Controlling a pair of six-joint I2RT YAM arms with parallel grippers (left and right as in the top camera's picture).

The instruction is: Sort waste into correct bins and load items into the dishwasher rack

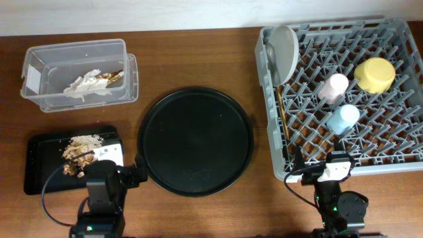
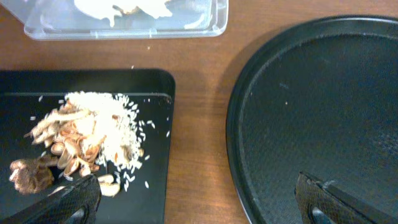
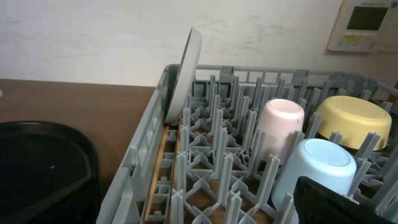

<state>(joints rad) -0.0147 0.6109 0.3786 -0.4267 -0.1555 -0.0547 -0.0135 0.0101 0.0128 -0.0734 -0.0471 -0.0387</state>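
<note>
The grey dishwasher rack (image 1: 396, 158) holds the pale grey plate (image 1: 284, 49) on edge, the pink cup (image 1: 332, 87), the light-blue cup (image 1: 344, 118), the yellow bowl (image 1: 374, 74) and the chopsticks (image 1: 282, 112) along its left side. White-and-gold wrapper scraps (image 1: 92, 81) lie in the clear tub (image 1: 39, 53). Beige-brown food bits (image 1: 80, 153) lie in the shallow black tray (image 1: 39, 178). My left gripper (image 2: 199, 208) is open and empty, between that tray and the round tray. My right gripper (image 3: 199, 214) is open and empty at the rack's front left corner.
A large round black tray (image 1: 195, 142) sits mid-table between the bins and the rack, with nothing on it. Bare brown wood shows between the black tray (image 2: 149, 124) and the round tray (image 2: 323, 106). A white wall stands behind the rack.
</note>
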